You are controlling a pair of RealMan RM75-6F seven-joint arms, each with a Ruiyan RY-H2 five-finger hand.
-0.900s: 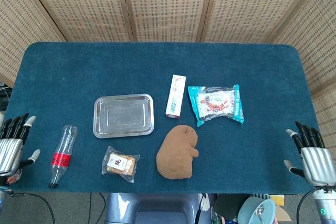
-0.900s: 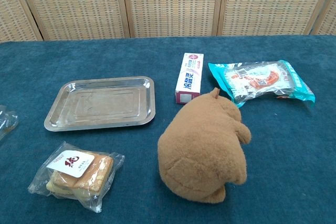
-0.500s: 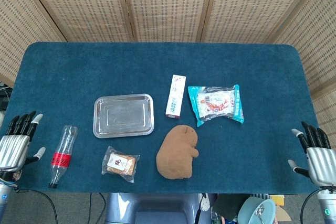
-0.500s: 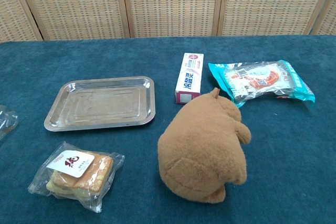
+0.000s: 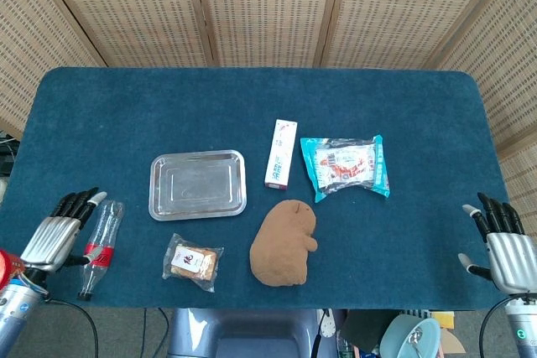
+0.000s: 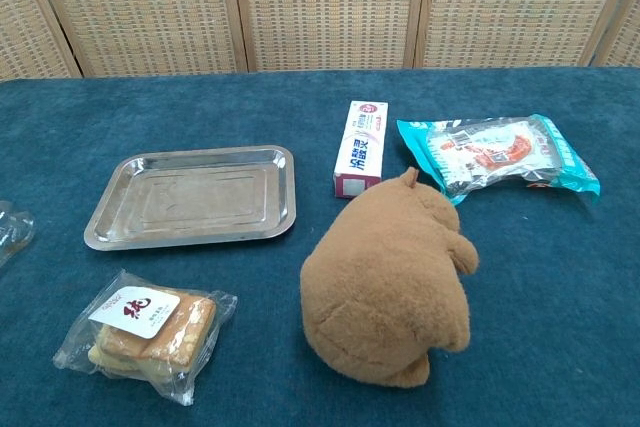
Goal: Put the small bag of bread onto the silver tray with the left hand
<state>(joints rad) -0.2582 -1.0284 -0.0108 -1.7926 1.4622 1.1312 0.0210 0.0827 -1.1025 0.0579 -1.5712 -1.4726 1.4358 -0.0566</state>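
Risk as I see it: left hand (image 5: 57, 241), empty with fingers spread, sits beside the bottle (image 5: 97, 246) and could knock it reaching the small bag of bread (image 5: 193, 262) lying just below the silver tray (image 5: 198, 184).

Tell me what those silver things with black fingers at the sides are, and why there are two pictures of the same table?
Those are a robot's two hands. Its left hand and right hand sit at the table's near corners, fingers apart, holding nothing. The robot has two cameras: the head one looks down from above, the chest one looks across from lower down, so it misses the hands. On the blue table lie a silver tray, a small bag of bread just in front of it, a brown plush animal, a plastic bottle beside the left hand, a toothpaste box and a blue snack packet. The bread is not on the tray yet.
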